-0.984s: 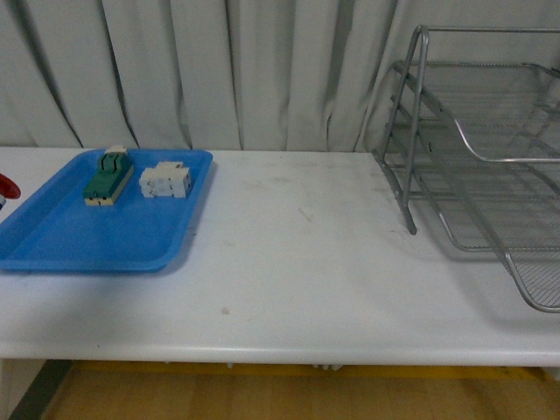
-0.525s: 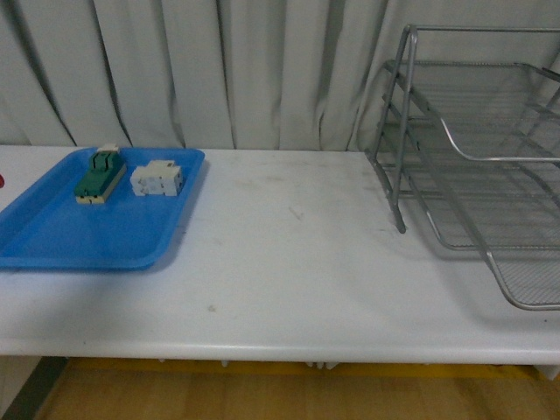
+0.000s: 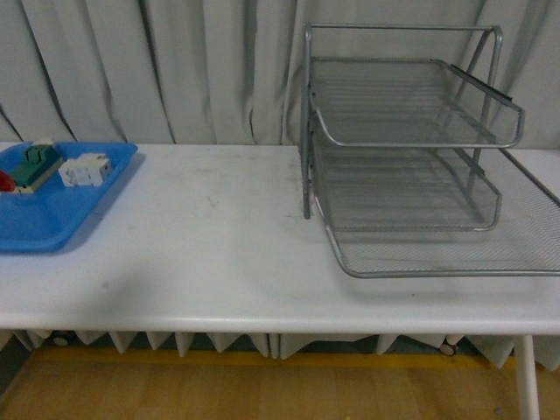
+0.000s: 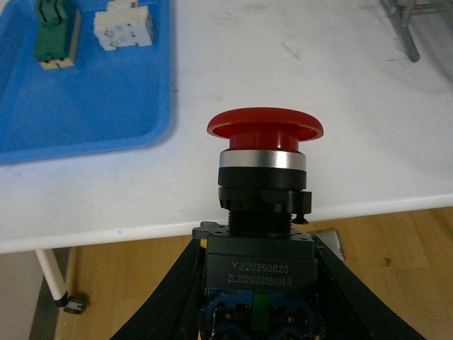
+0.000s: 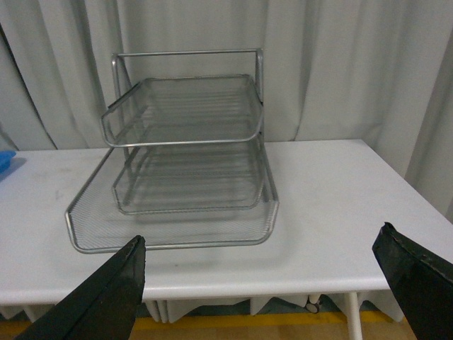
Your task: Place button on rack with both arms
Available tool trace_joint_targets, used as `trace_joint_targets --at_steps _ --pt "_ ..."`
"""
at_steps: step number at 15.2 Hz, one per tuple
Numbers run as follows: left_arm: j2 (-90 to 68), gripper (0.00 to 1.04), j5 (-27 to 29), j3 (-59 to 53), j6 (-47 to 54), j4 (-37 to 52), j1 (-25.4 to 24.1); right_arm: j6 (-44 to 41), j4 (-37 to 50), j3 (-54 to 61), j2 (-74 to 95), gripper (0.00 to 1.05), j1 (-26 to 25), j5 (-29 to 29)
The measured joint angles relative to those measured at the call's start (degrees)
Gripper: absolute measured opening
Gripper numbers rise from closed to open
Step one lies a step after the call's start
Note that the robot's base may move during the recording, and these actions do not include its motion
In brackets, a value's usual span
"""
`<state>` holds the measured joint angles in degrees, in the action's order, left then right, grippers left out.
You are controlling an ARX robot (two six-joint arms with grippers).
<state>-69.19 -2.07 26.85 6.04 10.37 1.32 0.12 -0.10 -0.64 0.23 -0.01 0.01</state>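
The button (image 4: pixel 265 166) has a red mushroom cap, a silver ring and a black body with printed numbers. In the left wrist view my left gripper (image 4: pixel 258 273) is shut on that black body, holding the button cap-outward over the table's front edge. The rack (image 3: pixel 402 149) is a silver wire-mesh three-tier tray standing on the right half of the table. It also fills the right wrist view as the rack (image 5: pixel 187 149), with my right gripper (image 5: pixel 262 283) open and empty before it, short of the table edge. Neither arm shows in the front view, apart from a red sliver (image 3: pixel 3 180) at the left edge.
A blue tray (image 3: pixel 52 223) lies at the table's left end, holding a green-and-cream switch (image 3: pixel 35 163) and a white block (image 3: pixel 85 170). The white table (image 3: pixel 219 262) stands before a grey curtain. One rack leg (image 4: pixel 405 32) shows at the far corner of the left wrist view.
The front view has swung to the right: the rack has slid from the right edge to the centre-right, and the blue tray has moved to the left edge.
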Motion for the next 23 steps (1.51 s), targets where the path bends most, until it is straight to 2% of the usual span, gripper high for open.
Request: trace_joint_targets --at_steps 4,5,10,13,15,17,19,23 --pt "-1.0 0.36 0.7 0.2 0.0 0.2 1.2 0.0 -0.2 0.0 0.0 0.98 0.0 0.0" --pt "-1.5 0.36 1.2 0.6 0.0 0.2 2.9 0.0 0.0 0.0 0.0 0.98 0.0 0.0" --pt "-12.5 0.36 6.9 15.9 -1.1 -0.2 18.2 0.0 -0.1 0.0 0.0 0.98 0.0 0.0" --pt "-24.5 0.36 6.2 30.5 -1.2 -3.7 26.5 0.0 -0.1 0.0 0.0 0.98 0.0 0.0" --pt "-31.1 0.36 3.8 38.7 -1.6 -6.5 29.7 0.0 -0.1 0.0 0.0 0.98 0.0 0.0" --pt "-38.1 0.36 2.5 47.4 -2.2 -10.2 31.8 0.0 -0.1 0.0 0.0 0.98 0.0 0.0" --pt "-48.4 0.36 3.8 59.6 -0.9 -16.6 32.7 0.0 -0.1 0.0 0.0 0.98 0.0 0.0" --pt "-61.4 0.36 6.8 75.1 -0.2 -24.9 29.6 0.0 -0.1 0.0 0.0 0.98 0.0 0.0"
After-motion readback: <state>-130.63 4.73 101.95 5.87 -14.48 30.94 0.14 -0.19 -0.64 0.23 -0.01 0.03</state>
